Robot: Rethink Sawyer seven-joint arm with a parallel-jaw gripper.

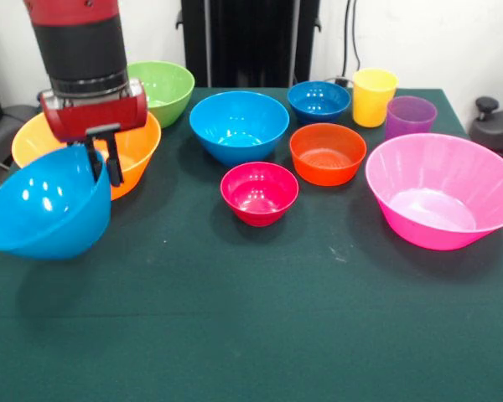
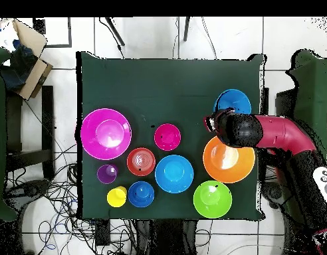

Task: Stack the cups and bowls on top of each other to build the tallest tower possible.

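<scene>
Gripper fingers pinch the rim of a light blue bowl, tilted and lifted off the green bench (the overhead view shows this bowl at the gripper). Behind it sits the large orange bowl, with the green bowl beyond. The front view alone shows the tilt.

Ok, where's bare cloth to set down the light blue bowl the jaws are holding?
The tilted light blue plastic bowl hangs from the gripper beside the large orange bowl. The widest bare patch is the green table strip nearest the front camera, in front of the small crimson bowl and large pink bowl. Behind those, it's crowded.
</scene>
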